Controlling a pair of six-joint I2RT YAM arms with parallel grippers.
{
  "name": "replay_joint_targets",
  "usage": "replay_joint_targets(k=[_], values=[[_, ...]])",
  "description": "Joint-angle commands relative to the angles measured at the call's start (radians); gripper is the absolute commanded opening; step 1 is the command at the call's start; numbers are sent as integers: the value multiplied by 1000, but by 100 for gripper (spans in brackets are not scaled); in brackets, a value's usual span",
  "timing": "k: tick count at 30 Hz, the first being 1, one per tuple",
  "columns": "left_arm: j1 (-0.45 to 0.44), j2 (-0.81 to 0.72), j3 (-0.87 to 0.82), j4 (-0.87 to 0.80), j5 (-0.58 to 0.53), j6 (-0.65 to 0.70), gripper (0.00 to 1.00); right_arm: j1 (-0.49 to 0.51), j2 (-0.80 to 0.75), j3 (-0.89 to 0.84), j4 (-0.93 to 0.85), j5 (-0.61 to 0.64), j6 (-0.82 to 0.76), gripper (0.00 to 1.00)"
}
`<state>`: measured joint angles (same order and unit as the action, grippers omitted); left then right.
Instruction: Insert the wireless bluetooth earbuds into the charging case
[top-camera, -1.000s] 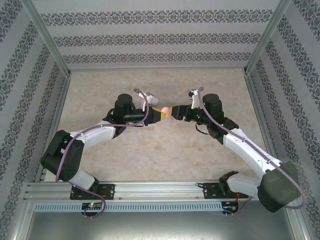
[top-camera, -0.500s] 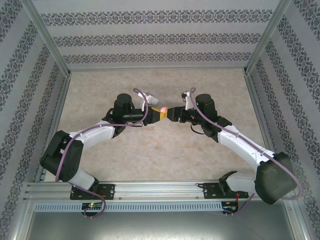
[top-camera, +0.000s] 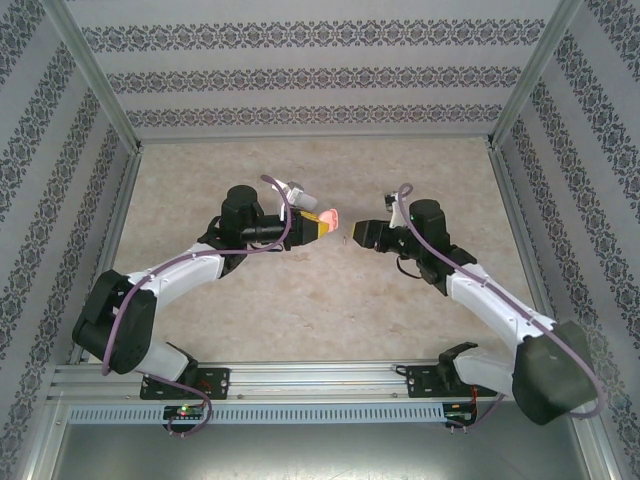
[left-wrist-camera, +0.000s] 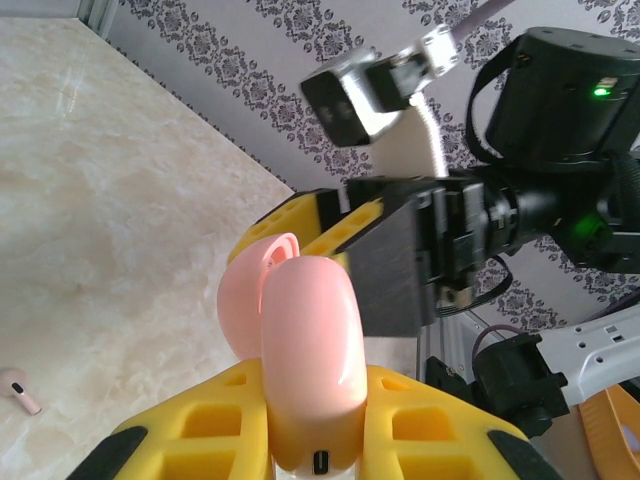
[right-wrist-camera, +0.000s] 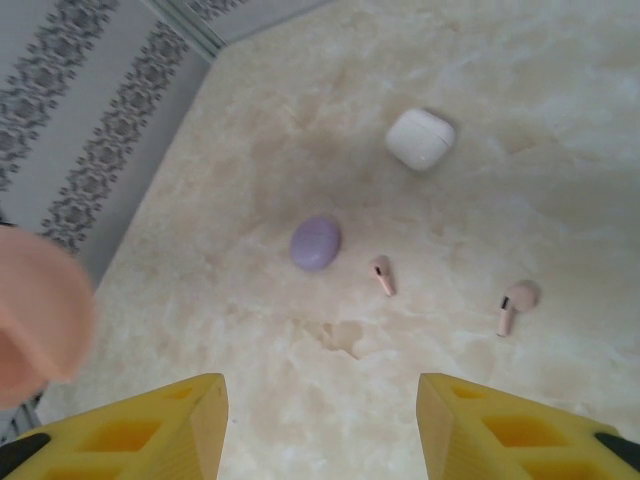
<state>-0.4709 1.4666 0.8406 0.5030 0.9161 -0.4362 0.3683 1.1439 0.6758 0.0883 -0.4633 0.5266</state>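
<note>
A beige marbled tabletop (top-camera: 300, 300) lies inside walls of grey striped damask wallpaper (top-camera: 320, 75), with bare aluminium posts (top-camera: 93, 75) at the corners. A glossy pale pink plastic charging case (left-wrist-camera: 310, 330) hangs above the middle of that surface, clamped between the yellow ribbed fingers (left-wrist-camera: 195, 425) of the left gripper (top-camera: 320, 221); its lid is tipped open, and whether anything sits inside cannot be told. Just right of the pink case and not touching it, the right gripper (right-wrist-camera: 320, 400) has its fingers spread wide with nothing between them. Seen from the right wrist, a closed lilac oval case (right-wrist-camera: 316, 243) rests on the marble to the right of the pink case; a closed white rounded-square case (right-wrist-camera: 420, 138) sits farther from it still. One small pale pink stemmed earbud (right-wrist-camera: 383, 275) lies loose on the marble outside the pink case; a second pink earbud (right-wrist-camera: 515, 305) lies farther off.
</note>
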Motion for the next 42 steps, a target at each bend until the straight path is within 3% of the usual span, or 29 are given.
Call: replay_joint_targets(k=[1,20,29,42], values=[[1,7,16,49,26,9,0,-3,-53,-5,37,-83,25,54],[2,31,20,108,37,-42,0,96,37,103,61,-63,31,47],[1,24,19,113,51,-47,0,90,76,101,66,-16,27,38],[1,33,5,139,66,-61,0,83,90,119,115,-85,45,37]])
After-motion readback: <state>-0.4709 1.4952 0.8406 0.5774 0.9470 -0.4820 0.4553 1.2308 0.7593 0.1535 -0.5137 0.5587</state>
